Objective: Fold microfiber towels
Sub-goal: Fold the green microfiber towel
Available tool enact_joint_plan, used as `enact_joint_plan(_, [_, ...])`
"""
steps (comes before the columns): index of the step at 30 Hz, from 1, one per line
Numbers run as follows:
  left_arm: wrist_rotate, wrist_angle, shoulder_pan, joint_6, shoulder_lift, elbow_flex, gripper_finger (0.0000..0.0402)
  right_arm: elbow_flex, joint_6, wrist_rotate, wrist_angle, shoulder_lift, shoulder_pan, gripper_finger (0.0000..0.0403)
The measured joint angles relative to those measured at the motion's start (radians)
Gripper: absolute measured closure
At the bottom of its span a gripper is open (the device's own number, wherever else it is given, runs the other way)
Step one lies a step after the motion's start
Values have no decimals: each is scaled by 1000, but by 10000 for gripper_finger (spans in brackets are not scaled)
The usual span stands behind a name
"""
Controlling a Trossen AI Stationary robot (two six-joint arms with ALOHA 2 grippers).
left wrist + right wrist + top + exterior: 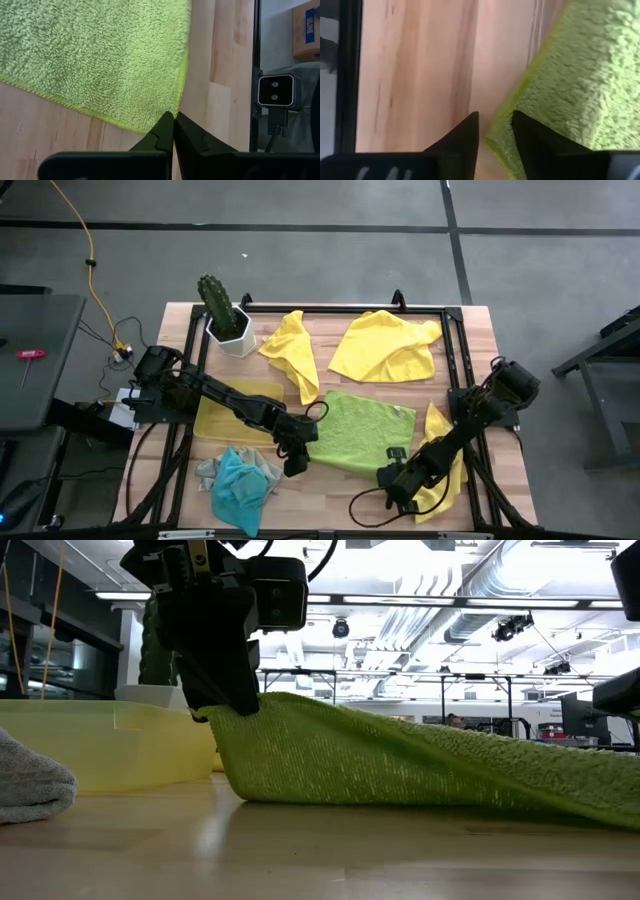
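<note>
**Right corner may slip free**

The lime green towel lies beside the yellow tray. Left gripper is clenched on its near corner; right gripper straddles the other, jaws apart (barely bracketing the hem), so lifting could drop it.

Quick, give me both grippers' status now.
Left gripper: jaws shut on a corner of the lime green towel.
Right gripper: jaws open around another corner of that towel, not yet clamped.
</note>
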Motion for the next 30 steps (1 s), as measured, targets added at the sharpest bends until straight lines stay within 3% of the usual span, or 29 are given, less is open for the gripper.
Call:
enact_joint_plan(7, [12,3,-2,-36,0,0,401,-2,25,-37,-4,-4,6,394])
enact_joint_plan(12, [82,11,-2,-58,0,18,401,-6,18,-104,13,-75,8,400])
enact_joint_plan(21, [243,10,15,-55,0,92,402,-5,4,-113,-33,-291,6,402])
enact_joint_plan(30, [208,3,96,-88,0,96,401,-46,170,54,-226,-419,-14,403])
